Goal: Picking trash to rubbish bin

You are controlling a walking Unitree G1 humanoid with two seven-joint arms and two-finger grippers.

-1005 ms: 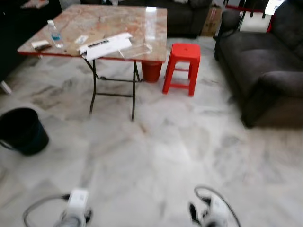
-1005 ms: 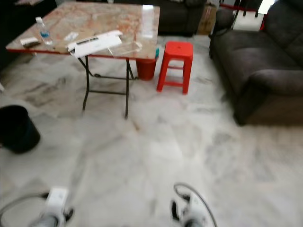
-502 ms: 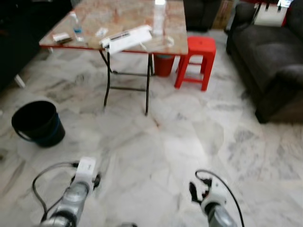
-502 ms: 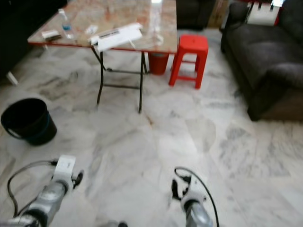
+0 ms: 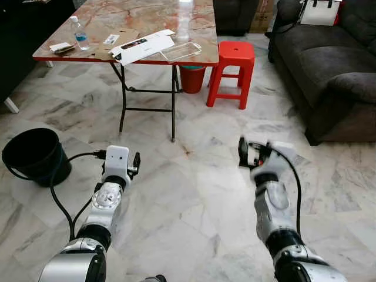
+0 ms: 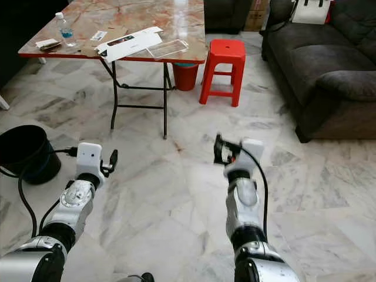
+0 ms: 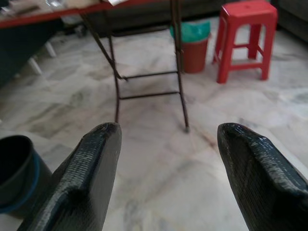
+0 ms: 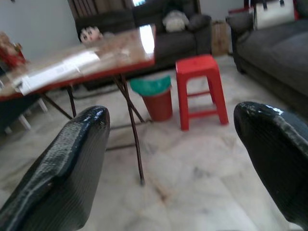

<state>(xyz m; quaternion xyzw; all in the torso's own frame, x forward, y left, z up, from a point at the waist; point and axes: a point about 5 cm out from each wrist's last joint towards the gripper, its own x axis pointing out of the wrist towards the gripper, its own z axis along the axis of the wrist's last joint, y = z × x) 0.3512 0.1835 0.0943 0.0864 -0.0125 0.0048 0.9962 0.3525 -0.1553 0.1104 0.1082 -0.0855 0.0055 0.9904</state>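
Both the left gripper (image 7: 166, 159) and right gripper (image 8: 173, 159) are spread wide and hold nothing, raised before the marble-topped folding table (image 5: 147, 17). A clear plastic water bottle (image 5: 78, 35) with an unreadable label stands on that table; a red bin with a green liner (image 7: 195, 45) sits beneath it.

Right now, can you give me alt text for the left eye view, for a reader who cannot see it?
Both arms reach out over a marble floor, left gripper and right gripper empty. Ahead stands a folding table with papers and a bottle; black bucket left, red stool right.

Counting what I see on the marble floor

I count one folding marble-top table (image 5: 147, 23), one red plastic stool (image 5: 232, 70), one black bucket (image 5: 32, 155), one red bin with green liner (image 5: 192, 79), two dark grey sofas (image 5: 329, 64).
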